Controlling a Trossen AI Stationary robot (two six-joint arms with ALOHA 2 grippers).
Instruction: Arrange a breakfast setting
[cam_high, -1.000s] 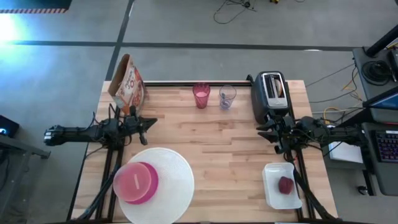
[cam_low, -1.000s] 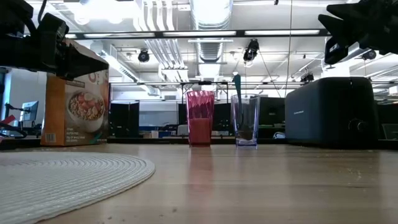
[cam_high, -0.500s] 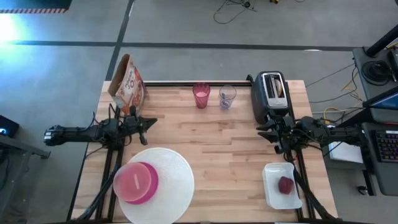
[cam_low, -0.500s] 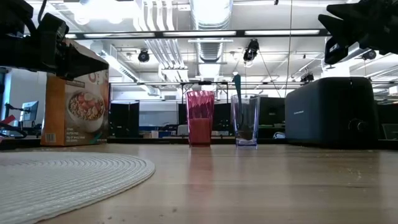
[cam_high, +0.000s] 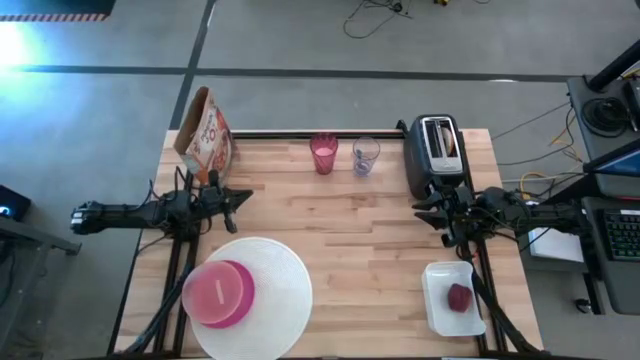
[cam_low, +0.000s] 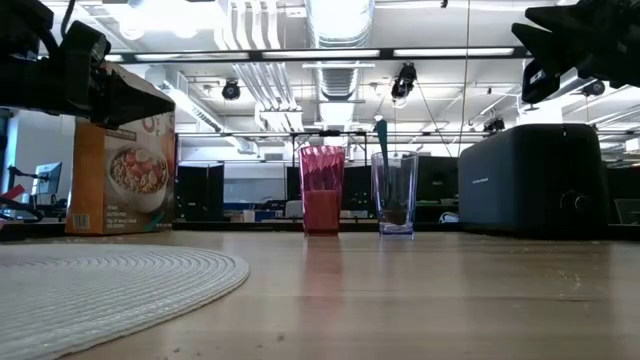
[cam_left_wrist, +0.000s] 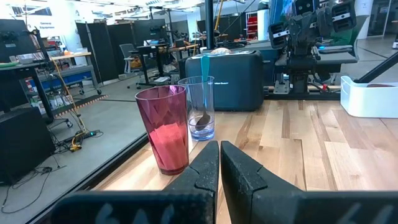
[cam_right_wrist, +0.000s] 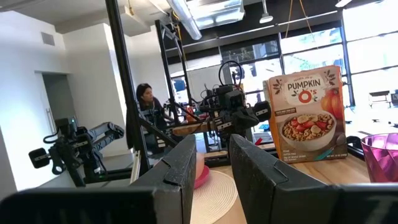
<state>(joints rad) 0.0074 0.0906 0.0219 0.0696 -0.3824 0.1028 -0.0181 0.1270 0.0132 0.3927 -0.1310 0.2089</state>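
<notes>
The large white round plate (cam_high: 275, 290) lies at the table's near left, ribbed like a woven mat in the low view (cam_low: 110, 280). The smaller magenta plate (cam_high: 217, 293) rests on its left part. The pink translucent cup (cam_high: 323, 153) stands at the far edge, also in the left wrist view (cam_left_wrist: 165, 127). The dark red fruit (cam_high: 459, 297) lies in a white tray (cam_high: 436, 278) at the near right. My left gripper (cam_high: 243, 196) hovers shut over the table's left, pointing right. My right gripper (cam_high: 418, 208) hovers open over the right, pointing left. The bagel is in the toaster.
A clear cup with a spoon (cam_high: 365, 156) stands right of the pink cup. A black toaster (cam_high: 437, 155) stands at the far right, a cereal box (cam_high: 207, 135) at the far left corner. Bare wood (cam_high: 340, 230) lies between the grippers.
</notes>
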